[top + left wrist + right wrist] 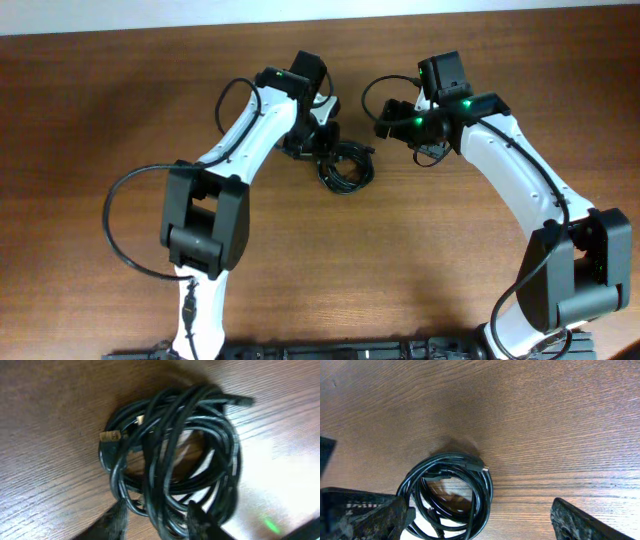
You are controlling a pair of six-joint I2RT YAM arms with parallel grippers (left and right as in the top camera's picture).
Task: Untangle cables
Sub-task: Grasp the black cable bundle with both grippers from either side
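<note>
Evidently the job stood at its opening step: the cables point(345, 168) lay wound together in one compact coil on the wooden table point(100, 110), with no cord drawn free yet. The left gripper point(159, 521) was down at the coil's near edge, its two fingers point(116, 522) standing apart on either side of several strands. Whether they pinched those strands or only straddled them, I could not tell. The right gripper point(481, 508) hung near the coil, off to one side, jaws spread wide and holding nothing. By my judgement the next move called for the left gripper to close on the coil and lift it toward the right gripper, slowly, since a hard pull would likely tighten the tangle. Counted: one coil and two grippers. At the coil's rim the left wrist view showed a gold-tipped plug point(110, 436) and a black plug point(241, 400). The right wrist view showed one black plug, possibly the same one. The number of separate cords within the coil could not be made out.
</note>
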